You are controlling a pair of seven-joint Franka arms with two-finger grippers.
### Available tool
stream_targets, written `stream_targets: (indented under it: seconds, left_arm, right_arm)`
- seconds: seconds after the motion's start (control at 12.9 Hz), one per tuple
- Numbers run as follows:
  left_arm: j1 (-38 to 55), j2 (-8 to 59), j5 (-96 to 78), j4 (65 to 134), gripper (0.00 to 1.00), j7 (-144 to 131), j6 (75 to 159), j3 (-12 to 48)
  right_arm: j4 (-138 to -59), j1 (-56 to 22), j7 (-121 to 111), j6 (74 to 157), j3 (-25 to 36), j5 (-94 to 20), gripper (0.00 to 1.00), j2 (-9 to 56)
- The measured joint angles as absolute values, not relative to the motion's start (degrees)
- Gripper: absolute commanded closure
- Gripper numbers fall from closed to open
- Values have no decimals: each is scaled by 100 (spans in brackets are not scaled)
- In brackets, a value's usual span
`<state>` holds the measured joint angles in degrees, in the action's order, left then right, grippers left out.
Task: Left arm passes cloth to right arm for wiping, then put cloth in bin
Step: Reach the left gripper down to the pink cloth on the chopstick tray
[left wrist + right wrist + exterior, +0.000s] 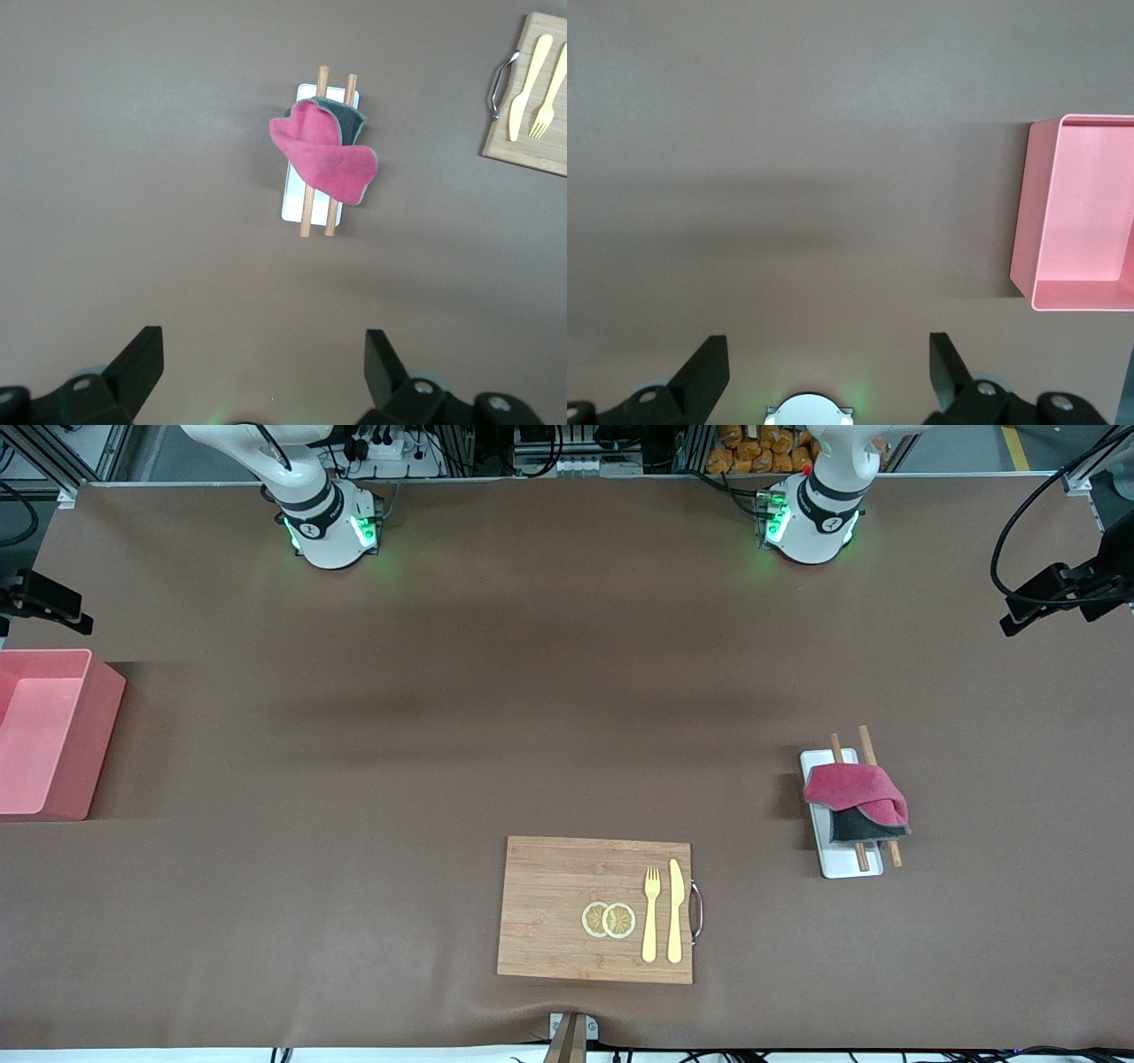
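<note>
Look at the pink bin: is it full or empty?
Empty. The bin shows only its bare pink floor in the right wrist view, and the cloth lies draped over the chopsticks on the white tray.

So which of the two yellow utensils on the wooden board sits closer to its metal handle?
The knife: it lies right beside the handle, while the pronged fork lies between it and the lemon slices.

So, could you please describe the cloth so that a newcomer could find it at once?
Look toward the left arm's end of the table, at the white tray. The cloth lies draped over two chopsticks there: the only soft magenta thing, dark grey underneath.
</note>
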<state>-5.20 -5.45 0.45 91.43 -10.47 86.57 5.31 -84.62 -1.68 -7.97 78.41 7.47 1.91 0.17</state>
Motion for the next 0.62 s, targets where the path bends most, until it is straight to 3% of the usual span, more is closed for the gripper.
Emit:
stream_targets:
  seconds: [0.62]
  left_arm:
    - [-522, -555, 45, 9063, 0, -1047, 8552, 506]
  right_arm:
    - [-8462, -172, -797, 7810, 739, 191, 0, 17]
